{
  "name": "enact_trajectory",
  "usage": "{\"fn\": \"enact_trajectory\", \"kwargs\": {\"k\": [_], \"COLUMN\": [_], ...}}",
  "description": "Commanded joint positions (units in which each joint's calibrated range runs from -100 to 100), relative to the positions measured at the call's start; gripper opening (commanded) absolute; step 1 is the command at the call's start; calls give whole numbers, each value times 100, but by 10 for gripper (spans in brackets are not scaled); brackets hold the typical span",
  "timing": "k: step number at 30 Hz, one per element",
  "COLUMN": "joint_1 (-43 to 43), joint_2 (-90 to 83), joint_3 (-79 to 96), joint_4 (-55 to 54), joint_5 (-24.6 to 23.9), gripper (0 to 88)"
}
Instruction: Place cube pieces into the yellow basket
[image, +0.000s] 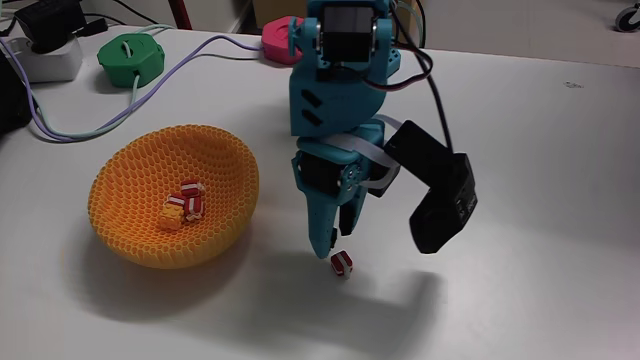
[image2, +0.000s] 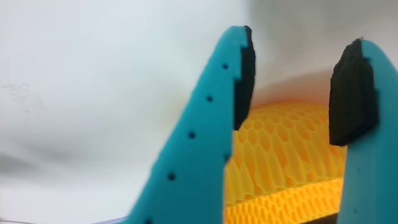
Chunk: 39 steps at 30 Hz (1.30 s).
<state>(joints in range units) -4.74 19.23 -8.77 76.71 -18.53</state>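
Observation:
The yellow basket stands at the left of the table in the fixed view, and its honeycomb wall shows between my fingers in the wrist view. Inside it lie a yellow-orange cube and three red-and-white cubes. Another red-and-white cube sits on the table to the basket's right. My teal gripper points down just above that cube. It is open, with nothing between its black pads.
A green round puck and a pink round puck sit at the table's back, with cables running across the back left. A white power strip lies at the far left. The black wrist camera hangs right of the arm.

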Motion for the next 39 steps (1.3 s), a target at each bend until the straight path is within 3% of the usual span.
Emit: {"fn": "enact_trajectory", "kwargs": {"k": [1,16,24,32,39], "joint_1": [27,-141,-39,176,1536], "joint_2": [-29,804,956,-77,-2008], "joint_3": [150,15,25,-91,-1140], "joint_4": [-181,-581,-876,-234,1035], "joint_5": [-39,107,244,337,991], "gripper": [177,158,0,0,0]}}
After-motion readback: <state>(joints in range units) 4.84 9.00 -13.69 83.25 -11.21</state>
